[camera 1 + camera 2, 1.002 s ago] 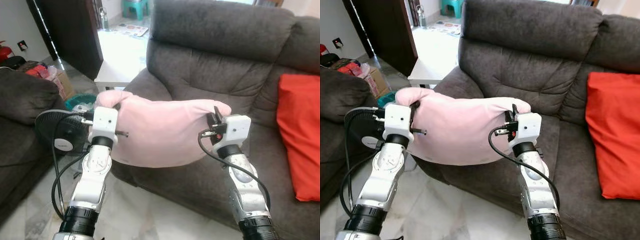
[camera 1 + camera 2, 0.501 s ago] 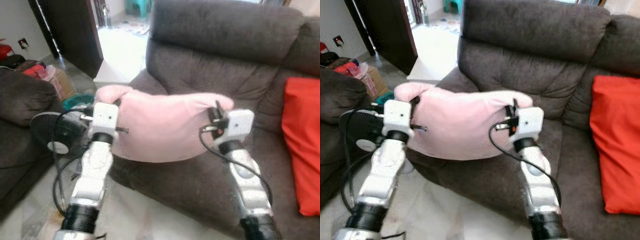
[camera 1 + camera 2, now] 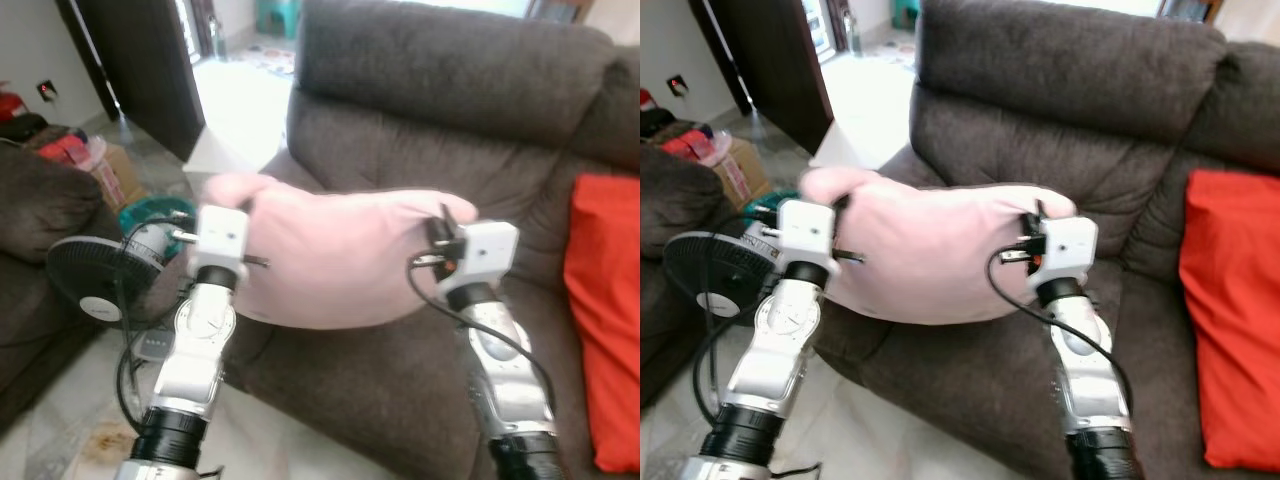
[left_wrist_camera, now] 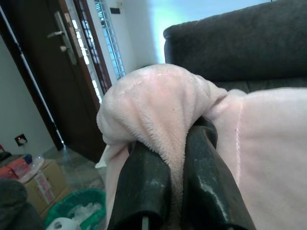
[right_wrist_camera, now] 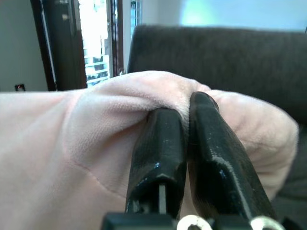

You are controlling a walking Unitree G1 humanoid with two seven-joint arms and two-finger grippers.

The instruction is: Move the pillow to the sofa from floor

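A soft pink pillow (image 3: 340, 260) hangs in the air between my two arms, over the front of the dark grey sofa (image 3: 440, 130) seat. My left gripper (image 3: 243, 205) is shut on the pillow's left corner; the fabric bunches over its fingers (image 4: 148, 177). My right gripper (image 3: 437, 225) is shut on the pillow's right corner, the cloth pinched between its fingers (image 5: 160, 153). The pillow sags in the middle and hides part of the seat cushion.
A red cushion (image 3: 605, 310) leans at the sofa's right end. A black fan (image 3: 90, 285) and a teal basket (image 3: 150, 215) stand on the floor at the left, beside a second dark sofa (image 3: 40, 200). A white table (image 3: 225, 140) and an open doorway lie behind.
The whole view has shifted as I moved closer to the sofa. The pillow stays held by both grippers and now sits a little further over the seat.
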